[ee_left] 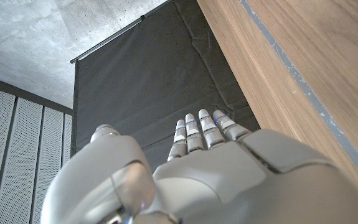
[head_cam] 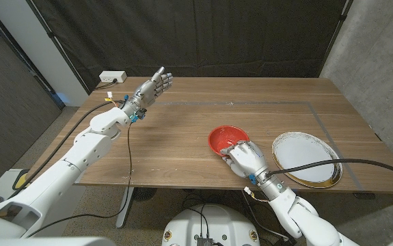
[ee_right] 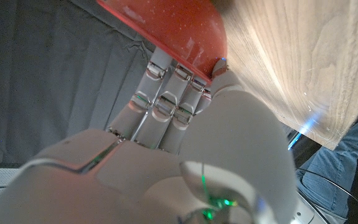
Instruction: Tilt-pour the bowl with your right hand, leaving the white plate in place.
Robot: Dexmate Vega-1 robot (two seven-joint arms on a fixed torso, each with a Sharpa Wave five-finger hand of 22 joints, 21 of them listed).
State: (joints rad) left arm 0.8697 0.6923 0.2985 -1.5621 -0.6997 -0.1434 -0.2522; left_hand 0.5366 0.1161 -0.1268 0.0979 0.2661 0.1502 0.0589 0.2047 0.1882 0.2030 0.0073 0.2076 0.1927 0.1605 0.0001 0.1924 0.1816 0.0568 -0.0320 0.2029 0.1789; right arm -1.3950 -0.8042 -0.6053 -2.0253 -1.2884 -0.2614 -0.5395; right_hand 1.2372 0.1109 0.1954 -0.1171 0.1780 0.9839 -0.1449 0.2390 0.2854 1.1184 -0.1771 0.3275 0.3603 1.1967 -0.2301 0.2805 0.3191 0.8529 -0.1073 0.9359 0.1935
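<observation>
Right hand (head_cam: 246, 157) grips red bowl (head_cam: 225, 139) rim; a loose grip could slide it into white plate (head_cam: 307, 157) just right. Left hand (head_cam: 156, 85) empty, fingers straight, far left.

The head view is evenly and softly lit from above, sharp across the wooden table (head_cam: 182, 137), with faint, short shadows under the red bowl (head_cam: 225, 139) and the left arm. The black curtain (head_cam: 203, 34) behind the far edge swallows the light and shows little detail. Straight edges bow slightly toward the picture's corners. In the right wrist view the right hand (ee_right: 166, 155) is close and soft-focused, the tabletop is washed out by glare, and a blue flare glints at its edge. In the left wrist view the left hand's fingers are fairly sharp while the table grain is soft.
</observation>
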